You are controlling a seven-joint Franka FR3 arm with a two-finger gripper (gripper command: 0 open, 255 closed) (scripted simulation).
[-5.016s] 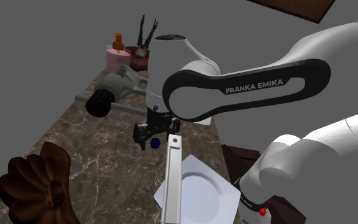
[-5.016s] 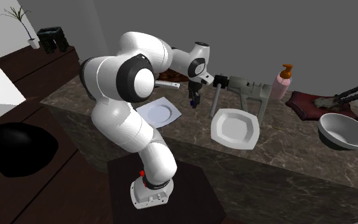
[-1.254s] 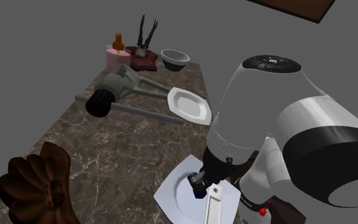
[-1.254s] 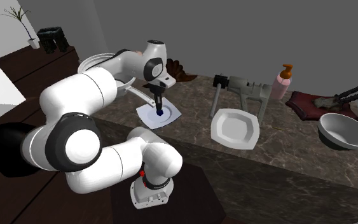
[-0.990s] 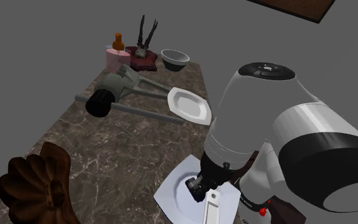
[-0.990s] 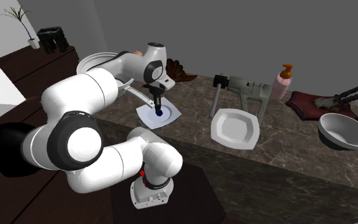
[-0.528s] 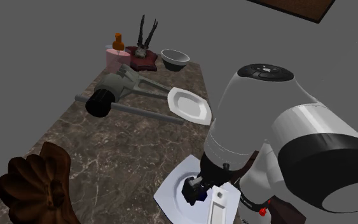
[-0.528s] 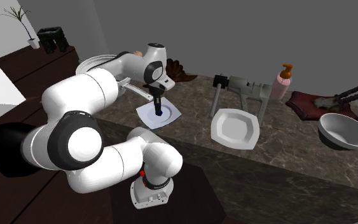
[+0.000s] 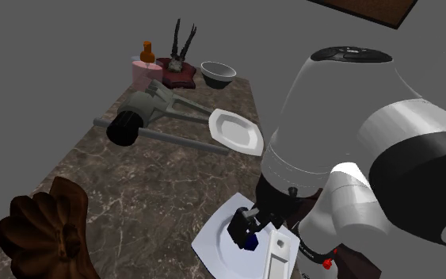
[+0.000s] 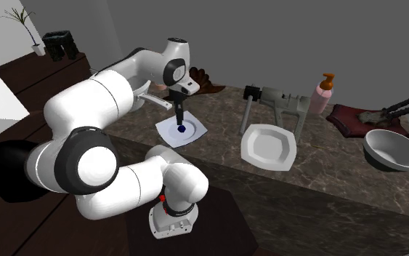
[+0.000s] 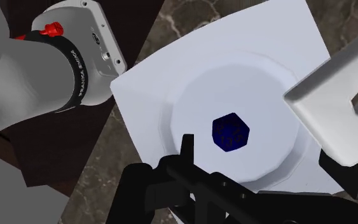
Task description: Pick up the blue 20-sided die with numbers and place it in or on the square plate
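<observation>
- The hand (image 11: 257, 156) hangs just above the square plate (image 11: 171, 76). Its two black fingers are spread apart and grip nothing. It also shows in the shoulder view (image 9: 245, 230) and the second exterior view (image 10: 179, 120).
- Directly under the hand the blue die (image 11: 230, 132) lies in the plate's round well. It sits between the fingers' lines and touches neither of them (image 9: 250, 242) (image 10: 181, 129).
- The die is deep blue and many-faceted, with faint darker marks on its faces that cannot be read.
- The square plate (image 9: 213, 246) (image 10: 168, 132) is plain white and smooth, with a flat rim around a shallow circular recess. It holds the die alone.
- The plate rests on a worktop (image 9: 150, 182) of dark brown stone with pale veins.
- Well away from the hand, a second white plate (image 9: 237, 131) (image 10: 268, 145) with cut corners rests on the worktop.
- Just past it lies a grey grinder (image 9: 146, 107) with a round black end.
- Farthest from the hand stand a rounded grey bowl (image 9: 218, 74) (image 10: 394, 149) and a pink bottle (image 9: 146, 67) with an orange pump.
- Off to the hand's other side is a carved dark-brown wooden piece (image 9: 47, 230) with lobed edges.
</observation>
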